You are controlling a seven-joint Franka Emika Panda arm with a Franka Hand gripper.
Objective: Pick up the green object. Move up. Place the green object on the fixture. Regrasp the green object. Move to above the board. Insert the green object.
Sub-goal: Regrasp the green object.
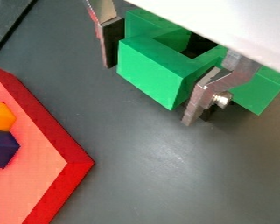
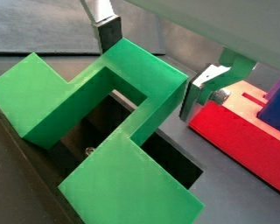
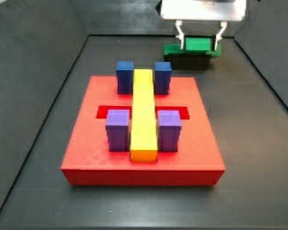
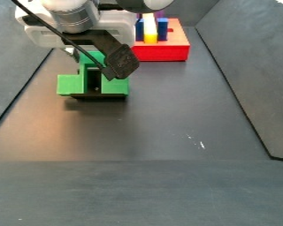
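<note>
Straddling the bright green plastic block (image 1: pixel 166 72) on the dark bracket fixture (image 2: pixel 166 157), the claw (image 1: pixel 160 74) stands open, fingers (image 1: pixel 206 96) flanking, gripping nothing.

Both wrist views look down close past the gripper (image 1: pixel 157 77); both side views face the board (image 3: pixel 86 144) from opposite ends.

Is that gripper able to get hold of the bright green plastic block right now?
Probably yes: the gripper is right at the bright green plastic block, fingers on either side, nothing between.
</note>
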